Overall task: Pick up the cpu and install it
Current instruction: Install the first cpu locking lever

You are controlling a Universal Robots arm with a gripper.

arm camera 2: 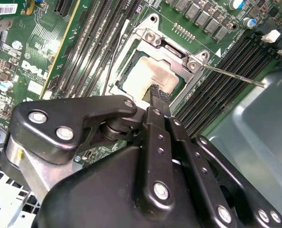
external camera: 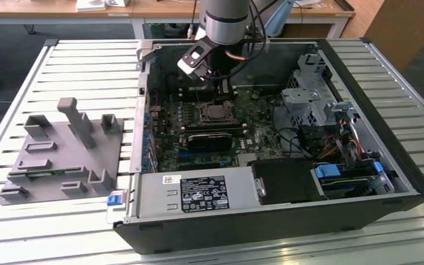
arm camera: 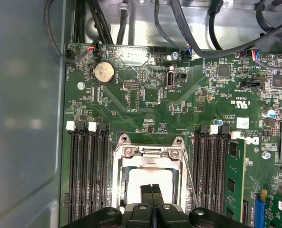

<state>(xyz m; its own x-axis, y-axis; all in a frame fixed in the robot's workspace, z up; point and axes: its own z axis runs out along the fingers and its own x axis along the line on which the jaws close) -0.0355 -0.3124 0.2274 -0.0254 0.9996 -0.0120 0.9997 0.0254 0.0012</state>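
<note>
Overhead, arm point(external camera: 223, 19) tilted down into the case point(external camera: 271, 226), pincer point(arm camera: 151, 188) closed empty, above the cpu point(arm camera: 135, 185) in its socket point(arm camera: 152, 152)

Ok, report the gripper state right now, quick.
Gripper: fingers shut together, holding nothing, with the tips over the cpu lying in the socket.

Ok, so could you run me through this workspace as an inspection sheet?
Surface: slatted metal table.
Job's things: cpu lies in the socket frame on the motherboard.
Clutter: grey moulded fixture tray beside the case.
Hand: shut, fingertips together over the cpu; contact unclear.
Cables: black cables along the board's edge; coloured wires inside the case.
Surroundings: open computer case; desks behind.
</note>
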